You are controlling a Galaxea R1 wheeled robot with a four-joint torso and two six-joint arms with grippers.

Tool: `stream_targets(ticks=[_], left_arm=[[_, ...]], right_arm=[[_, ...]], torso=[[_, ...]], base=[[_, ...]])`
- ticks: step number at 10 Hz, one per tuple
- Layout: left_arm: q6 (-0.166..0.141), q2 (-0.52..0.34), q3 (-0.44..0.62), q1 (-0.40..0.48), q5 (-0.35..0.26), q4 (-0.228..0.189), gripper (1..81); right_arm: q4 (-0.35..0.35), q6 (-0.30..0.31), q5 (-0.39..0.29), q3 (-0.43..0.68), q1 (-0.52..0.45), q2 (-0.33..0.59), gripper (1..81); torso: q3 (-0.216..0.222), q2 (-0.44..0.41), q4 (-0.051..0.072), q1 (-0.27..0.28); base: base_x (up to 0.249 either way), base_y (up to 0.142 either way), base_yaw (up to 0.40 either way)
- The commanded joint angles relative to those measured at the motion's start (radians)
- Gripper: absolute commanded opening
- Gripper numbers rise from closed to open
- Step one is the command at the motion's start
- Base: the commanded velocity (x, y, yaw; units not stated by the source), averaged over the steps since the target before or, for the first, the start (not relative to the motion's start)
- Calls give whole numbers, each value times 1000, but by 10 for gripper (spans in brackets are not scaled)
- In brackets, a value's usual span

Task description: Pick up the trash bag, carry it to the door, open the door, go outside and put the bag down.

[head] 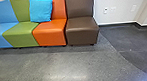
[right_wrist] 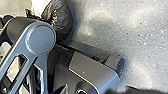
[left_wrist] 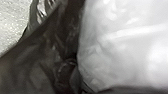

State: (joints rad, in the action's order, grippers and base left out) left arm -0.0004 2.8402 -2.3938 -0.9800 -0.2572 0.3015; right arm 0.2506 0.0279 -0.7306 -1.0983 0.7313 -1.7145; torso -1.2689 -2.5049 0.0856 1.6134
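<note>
Dark, crinkled, shiny plastic of the trash bag (left_wrist: 32,60) is very close to the camera in the left wrist view, against a large glossy white surface (left_wrist: 125,50); whether that white is part of the bag, I cannot tell. In the right wrist view, the rounded dark bag (right_wrist: 60,22) bulges out beyond the robot's grey base and jointed bar, with a white patch (right_wrist: 38,6) beside it. How the bag is held is hidden.
A row of blue, green, orange and brown seats (head: 82,34) stands ahead against a white wall (head: 119,2), with a turquoise cushion (head: 41,10) on it. Grey floor (head: 58,67) lies in front; a darker floor section (head: 135,44) begins to the right.
</note>
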Motion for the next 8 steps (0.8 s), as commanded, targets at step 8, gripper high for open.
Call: stream_targets(ticks=[8], left_arm=[[2,-82,119,10,-106,-7,10]], right_arm=[[-10,-6,23,-171,69,-105,811]], torso=[[161,335,0,-210]], base=[[0,0,0]])
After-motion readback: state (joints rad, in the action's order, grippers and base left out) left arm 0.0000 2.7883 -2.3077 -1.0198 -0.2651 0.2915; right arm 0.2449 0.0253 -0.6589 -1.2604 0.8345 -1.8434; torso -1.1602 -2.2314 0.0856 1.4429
